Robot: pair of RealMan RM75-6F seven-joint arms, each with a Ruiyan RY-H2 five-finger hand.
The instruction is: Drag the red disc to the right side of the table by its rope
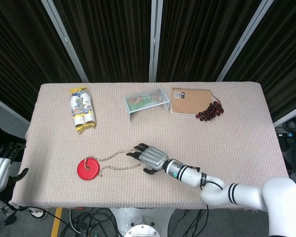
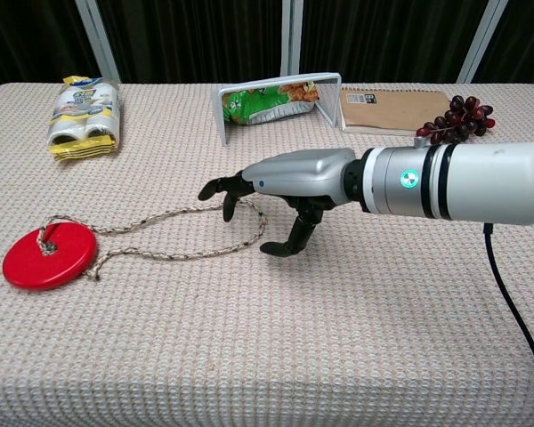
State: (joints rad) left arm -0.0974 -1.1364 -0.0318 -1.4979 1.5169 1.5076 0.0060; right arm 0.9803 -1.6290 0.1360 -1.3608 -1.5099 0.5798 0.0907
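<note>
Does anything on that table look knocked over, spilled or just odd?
Nothing looks spilled or broken. One mildly odd thing: the snack bag lies underneath an upright wire rack at the far edge. The disc lies flat, its rope in a loose loop beneath the right hand.

The red disc (image 1: 88,169) lay flat near the table's front-left, a glossy round plate with a small centre hole. Its braided, beige-and-dark rope (image 2: 183,233) was knotted through that hole and trailed rightward across the cloth in a long, slack, closed loop.
</note>
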